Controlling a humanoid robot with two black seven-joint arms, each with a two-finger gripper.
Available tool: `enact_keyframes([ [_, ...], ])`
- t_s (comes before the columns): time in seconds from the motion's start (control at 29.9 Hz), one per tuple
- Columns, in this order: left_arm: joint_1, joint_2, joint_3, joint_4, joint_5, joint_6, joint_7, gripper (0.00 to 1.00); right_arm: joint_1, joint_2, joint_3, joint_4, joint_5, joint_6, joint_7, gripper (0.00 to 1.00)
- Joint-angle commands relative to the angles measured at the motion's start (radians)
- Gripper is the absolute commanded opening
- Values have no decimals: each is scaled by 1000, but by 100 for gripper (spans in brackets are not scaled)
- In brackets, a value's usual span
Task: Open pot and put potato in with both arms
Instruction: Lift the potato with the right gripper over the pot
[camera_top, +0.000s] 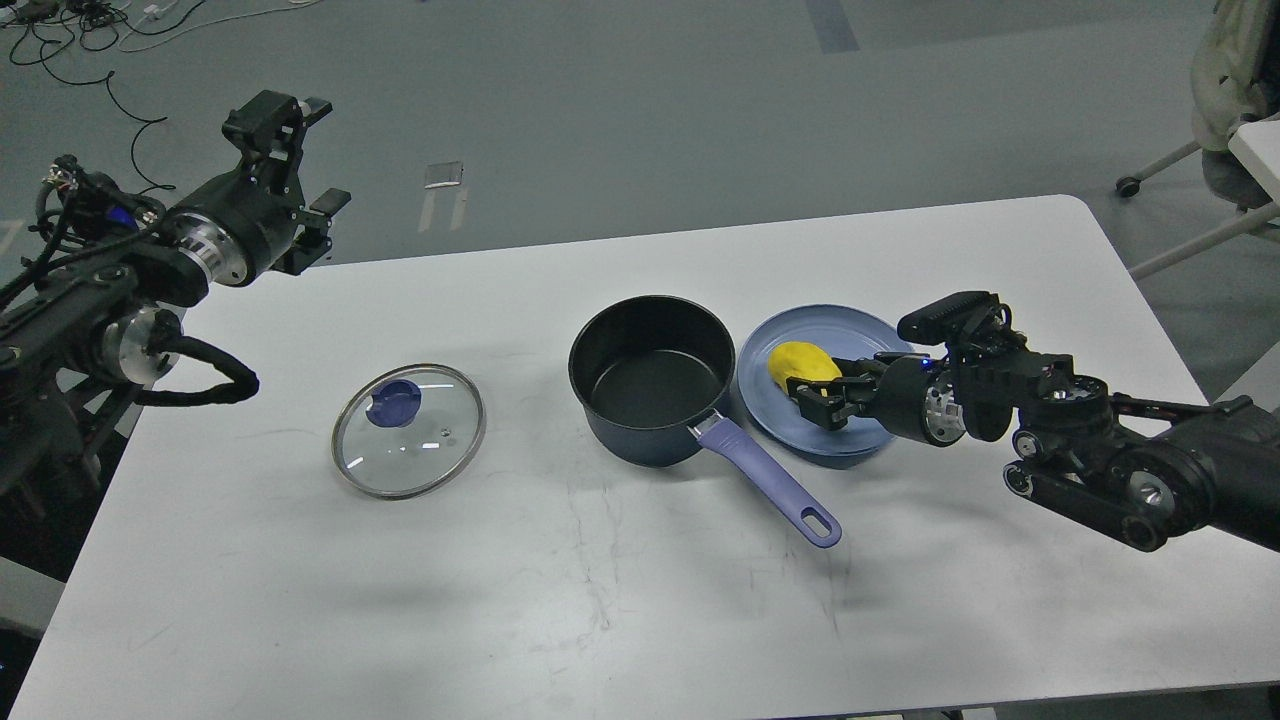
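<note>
Lid left of pot, plate right of pot, potato on plate, all on table

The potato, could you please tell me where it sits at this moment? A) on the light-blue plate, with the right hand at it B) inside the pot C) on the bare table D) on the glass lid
A: the yellow potato lies on the light-blue plate, the right hand reaching its near side, while the open pot shows only its empty black inside.
</note>
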Motion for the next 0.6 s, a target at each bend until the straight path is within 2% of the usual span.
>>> enact_keyframes([
  [0.0, -1, -3, 0, 0, 0, -1, 0, 98, 4, -5, 12, 11, 5, 1, -2, 44],
  [0.3, -3, -9, -1, 0, 0, 1, 0, 98, 69, -68, 80, 178, 14, 1, -3, 40],
  [0.47, -12, -15, -3, 0, 0, 1, 0, 98, 129, -41, 74, 177, 11, 1, -3, 39],
  [0.57, -14, -12, -3, 0, 2, 1, 0, 98, 146, 28, 35, 160, 11, 1, -3, 39],
])
